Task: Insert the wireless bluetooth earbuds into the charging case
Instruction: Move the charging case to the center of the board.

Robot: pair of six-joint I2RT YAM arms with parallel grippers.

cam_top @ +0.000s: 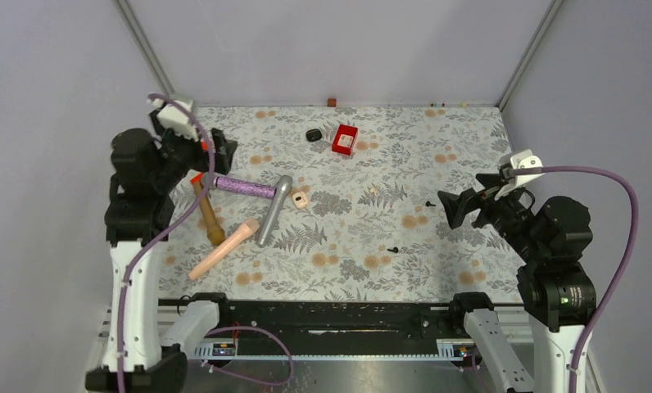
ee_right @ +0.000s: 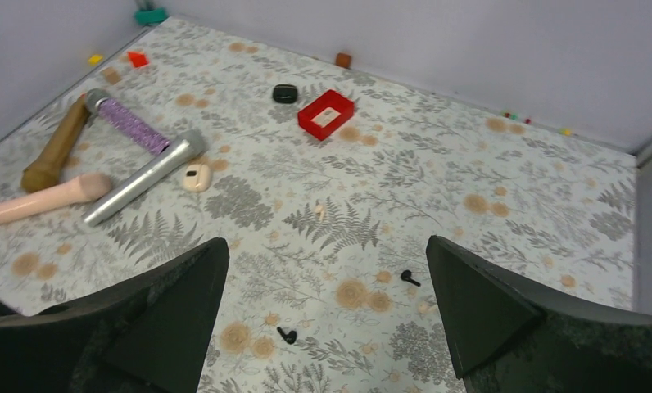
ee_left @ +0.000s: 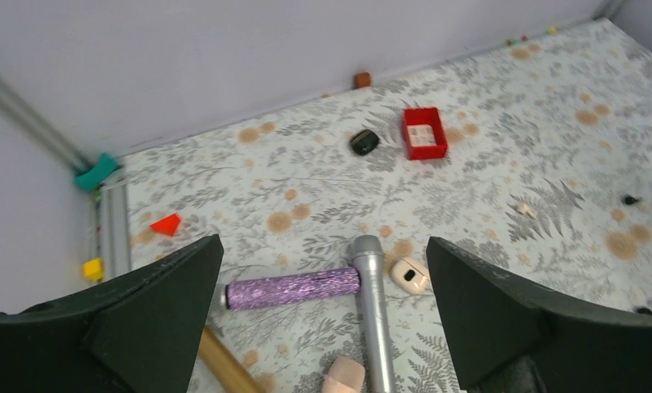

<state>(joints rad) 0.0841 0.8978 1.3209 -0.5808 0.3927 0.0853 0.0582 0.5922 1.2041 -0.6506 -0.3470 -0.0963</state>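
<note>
A: A grey cloth printed with ferns and flowers covers the table (cam_top: 470, 147), and pale lilac walls close it in. How far along is the job?

B: Nothing of it looks done. The charging case (cam_top: 313, 135) lies just left of the red box (cam_top: 345, 139), near it but not touching, and it appears shut. Both buds are out on the cloth. The first earbud (ee_right: 408, 278) is to the right of the red box and nearer the arms. The second earbud (ee_right: 287, 335) is nearer the arms again, well apart from the box.

A: So both remain to be picked up and seated?

B: Yes, and most likely the lid has to be opened first.

A: And the arms?

B: The left gripper (cam_top: 224, 152) hangs well left of the red box with its jaws spread wide, holding nothing. The right gripper (cam_top: 454, 210) hangs well to the box's right, just as wide and just as empty.

A: The count?

B: Two earbuds, one case, one red box. Left of the box and nearer the arms lie four long pieces: a purple handle (cam_top: 242, 187), a silver handle (cam_top: 273, 211), a brown handle (cam_top: 208, 214) and a peach handle (cam_top: 223, 250). One cream pod (cam_top: 300, 198) lies among them.
</note>
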